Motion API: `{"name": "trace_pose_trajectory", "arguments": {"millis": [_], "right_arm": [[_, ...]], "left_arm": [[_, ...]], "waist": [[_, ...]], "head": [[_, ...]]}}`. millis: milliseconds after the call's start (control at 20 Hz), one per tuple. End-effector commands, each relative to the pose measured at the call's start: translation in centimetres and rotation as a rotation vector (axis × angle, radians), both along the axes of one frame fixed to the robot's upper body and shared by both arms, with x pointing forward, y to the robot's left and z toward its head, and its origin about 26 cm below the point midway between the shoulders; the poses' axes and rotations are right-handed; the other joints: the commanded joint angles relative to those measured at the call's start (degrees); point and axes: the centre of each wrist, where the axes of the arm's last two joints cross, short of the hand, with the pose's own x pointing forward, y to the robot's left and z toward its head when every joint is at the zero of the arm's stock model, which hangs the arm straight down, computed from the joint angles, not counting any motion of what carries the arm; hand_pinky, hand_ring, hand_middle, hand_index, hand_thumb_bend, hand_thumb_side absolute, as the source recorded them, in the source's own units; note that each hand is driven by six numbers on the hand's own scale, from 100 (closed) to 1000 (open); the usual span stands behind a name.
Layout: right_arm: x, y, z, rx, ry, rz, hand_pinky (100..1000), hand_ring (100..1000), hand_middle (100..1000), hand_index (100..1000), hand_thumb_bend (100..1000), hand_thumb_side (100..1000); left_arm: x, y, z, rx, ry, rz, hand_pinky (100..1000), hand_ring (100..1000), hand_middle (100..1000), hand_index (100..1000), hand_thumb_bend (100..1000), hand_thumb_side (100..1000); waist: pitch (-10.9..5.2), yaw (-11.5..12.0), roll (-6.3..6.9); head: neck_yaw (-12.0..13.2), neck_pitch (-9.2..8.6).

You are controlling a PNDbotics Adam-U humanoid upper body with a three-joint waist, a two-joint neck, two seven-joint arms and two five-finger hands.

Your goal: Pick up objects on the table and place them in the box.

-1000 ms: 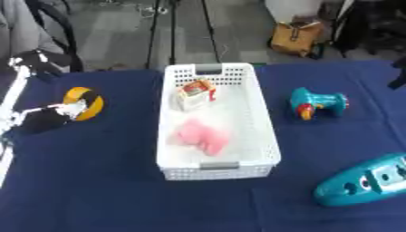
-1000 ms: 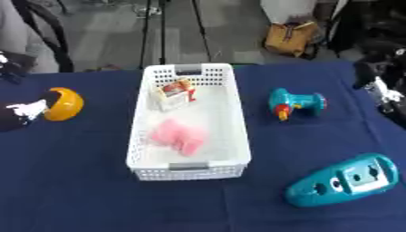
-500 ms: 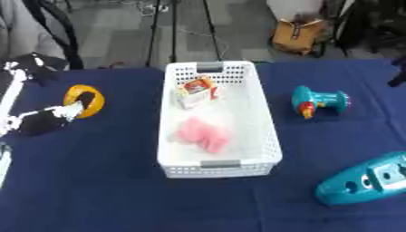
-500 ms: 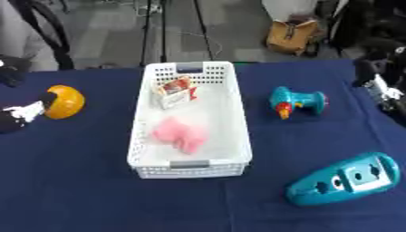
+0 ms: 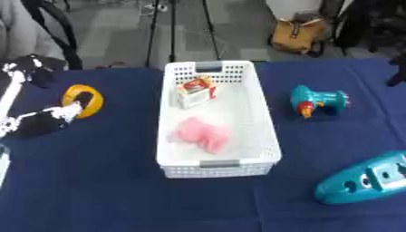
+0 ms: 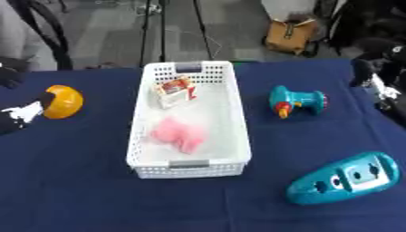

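We are looking at a yellow-orange rounded object (image 5: pixel 84 100) lying on the blue tablecloth (image 5: pixel 103 190) well to the left of the white basket (image 5: pixel 262 131); our left hand (image 5: pixel 49 120) is sitting right against its near-left side, fingertips touching it (whether the fingers are curling around it or only resting there, we cannot tell). The object is showing a ring-like face in the left eye view, and no clear long axis is standing out.

The basket is running lengthwise away from us, near the table's middle, and is holding a small red-and-white carton (image 5: pixel 196 91) toward its far end and a pink soft lump (image 5: pixel 203 135) nearer its middle. Bare blue cloth is lying between the yellow object and the basket's left wall, with nothing standing in that gap.

To the basket's right, a teal toy drill (image 6: pixel 297 101) is lying on its side, its orange tip pointing toward us and the basket. Nearer the front right corner, a larger teal boat-shaped toy (image 6: pixel 342 177) is lying slantwise, long axis running from near-left to far-right.

Our right hand (image 6: pixel 379 70) is showing at the table's right edge, dark and partly cut off; its fingers we cannot make out.
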Motion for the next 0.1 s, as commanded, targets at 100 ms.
{"name": "trace_pose_trajectory", "arguments": {"millis": [100], "right_arm": [[-0.08, -0.54, 1.05, -0.017, -0.026, -0.011, 547, 474, 610, 844, 370, 574]], "left_arm": [[-0.11, 0.22, 0.91, 0.014, -0.025, 0.005, 601, 632, 654, 773, 526, 440]], "waist": [[-0.57, 0.1, -0.09]], "head": [[-0.3, 0.16]]}}
